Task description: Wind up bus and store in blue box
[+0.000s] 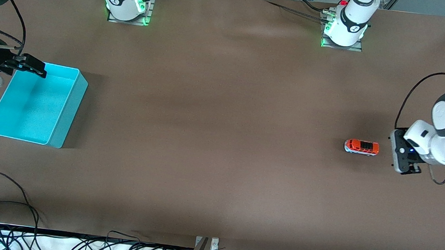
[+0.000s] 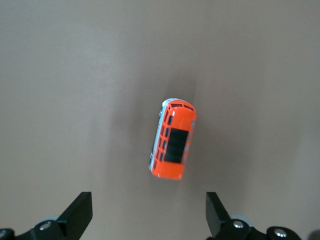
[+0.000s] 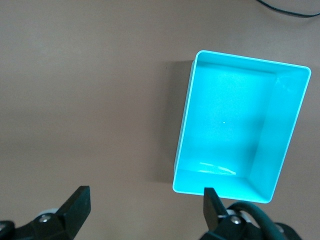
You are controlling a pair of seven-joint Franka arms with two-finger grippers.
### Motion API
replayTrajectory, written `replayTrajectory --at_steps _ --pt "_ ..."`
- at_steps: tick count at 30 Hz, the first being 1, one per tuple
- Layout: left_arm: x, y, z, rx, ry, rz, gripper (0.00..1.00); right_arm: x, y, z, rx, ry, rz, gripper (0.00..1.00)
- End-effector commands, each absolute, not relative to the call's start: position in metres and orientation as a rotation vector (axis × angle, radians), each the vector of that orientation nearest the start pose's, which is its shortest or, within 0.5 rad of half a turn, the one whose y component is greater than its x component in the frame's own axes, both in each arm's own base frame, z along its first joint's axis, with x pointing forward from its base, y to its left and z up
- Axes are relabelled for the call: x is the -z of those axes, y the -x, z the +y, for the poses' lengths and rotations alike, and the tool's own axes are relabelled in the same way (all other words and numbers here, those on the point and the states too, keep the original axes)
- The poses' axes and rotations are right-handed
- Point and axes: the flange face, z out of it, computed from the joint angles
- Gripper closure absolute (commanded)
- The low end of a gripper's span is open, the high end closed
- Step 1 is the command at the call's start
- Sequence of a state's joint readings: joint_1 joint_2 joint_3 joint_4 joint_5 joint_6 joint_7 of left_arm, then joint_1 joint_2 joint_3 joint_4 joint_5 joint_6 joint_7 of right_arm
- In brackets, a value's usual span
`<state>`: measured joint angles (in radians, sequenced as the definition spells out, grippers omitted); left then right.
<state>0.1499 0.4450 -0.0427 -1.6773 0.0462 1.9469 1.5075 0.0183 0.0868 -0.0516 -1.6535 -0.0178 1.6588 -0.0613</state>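
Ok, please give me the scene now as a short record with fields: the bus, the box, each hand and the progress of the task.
bus: bus stands on its wheels on the brown table, toward the left arm's end, untouched
blue box: blue box at the right arm's end, nothing in it
left hand: left hand open, in the air beside the bus, holding nothing
right hand: right hand open, over the box's edge, holding nothing
progress: bus not yet grasped or stored
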Motion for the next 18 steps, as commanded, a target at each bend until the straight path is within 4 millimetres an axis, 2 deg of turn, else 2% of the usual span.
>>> replayTrajectory --at_steps 1,4,8,13,18 --pt "-0.295 -0.629 0.069 -0.210 2.355 2.203 0.00 -0.548 -0.583 -0.021 -0.137 3.173 -0.070 0.00" --pt "-0.278 -0.619 0.066 -0.224 2.327 2.251 0.00 -0.548 -0.583 -0.022 -0.137 3.173 -0.067 0.00" --pt "-0.263 -0.609 0.062 -0.244 2.306 2.297 0.00 -0.548 -0.583 -0.022 -0.137 3.173 -0.067 0.00" --pt "-0.248 -0.606 0.058 -0.167 2.208 2.343 0.00 -0.548 -0.583 -0.022 -0.137 3.173 -0.067 0.00" --pt "-0.228 -0.592 0.059 -0.146 2.193 2.347 0.00 -0.548 -0.583 -0.023 -0.137 3.173 -0.065 0.00"
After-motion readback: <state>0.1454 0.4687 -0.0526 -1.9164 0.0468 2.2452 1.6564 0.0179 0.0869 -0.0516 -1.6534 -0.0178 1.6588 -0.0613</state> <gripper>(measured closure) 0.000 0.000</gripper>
